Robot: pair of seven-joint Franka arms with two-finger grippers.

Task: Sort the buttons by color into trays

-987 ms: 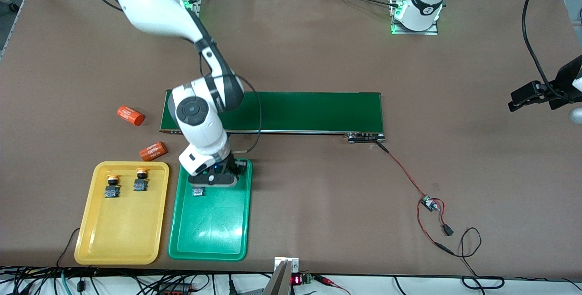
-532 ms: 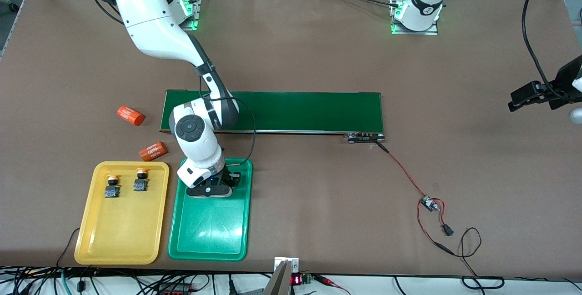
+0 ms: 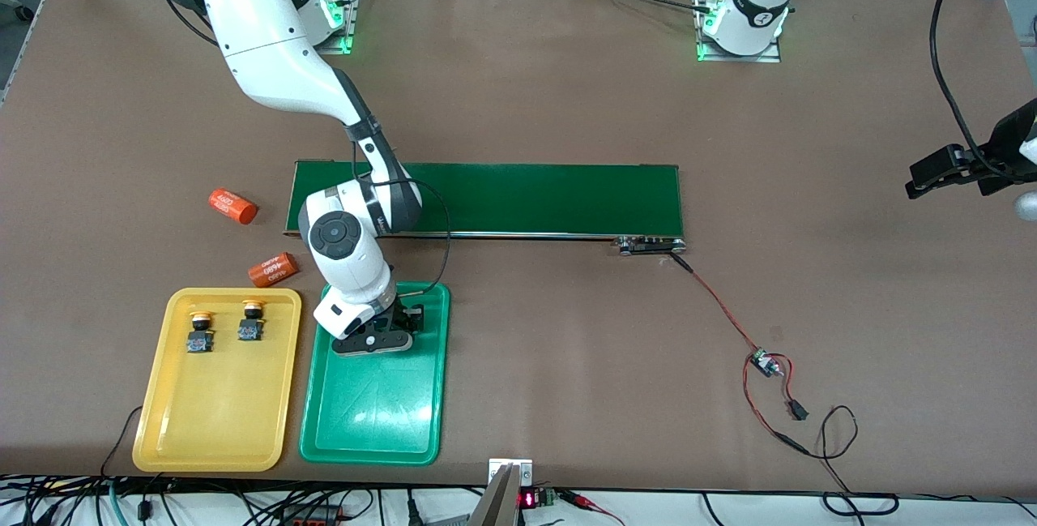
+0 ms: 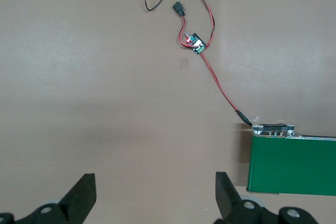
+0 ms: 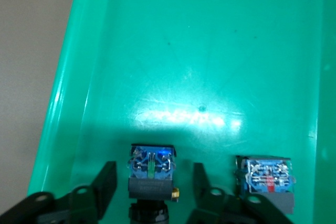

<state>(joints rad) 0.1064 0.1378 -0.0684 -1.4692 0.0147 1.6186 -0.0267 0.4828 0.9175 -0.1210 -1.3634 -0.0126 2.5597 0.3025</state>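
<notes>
Front view: right gripper (image 3: 381, 337) low over the green tray (image 3: 374, 412), at its end nearest the belt (image 3: 518, 199); fingers hidden under the wrist. Two yellow-capped buttons, one (image 3: 199, 331) beside the other (image 3: 251, 322), in the yellow tray (image 3: 209, 421), which lies just beside the green tray toward the right arm's end. Two orange cylinders, one (image 3: 232, 206) farther from the camera than the other (image 3: 273, 268), between yellow tray and belt. Left gripper (image 3: 944, 173) waiting in the air at the left arm's end.

Left wrist view: left gripper (image 4: 155, 195) spread wide, empty, over bare table (image 4: 94, 77); a red wire with a small board (image 4: 194, 43) running to the belt's corner.

Right wrist view: right gripper (image 5: 152, 182) released, fingers parted either side of a button (image 5: 151, 174) resting on the green tray's floor, gaps visible on both sides. A second button (image 5: 268, 182) just beside it in the same tray.
</notes>
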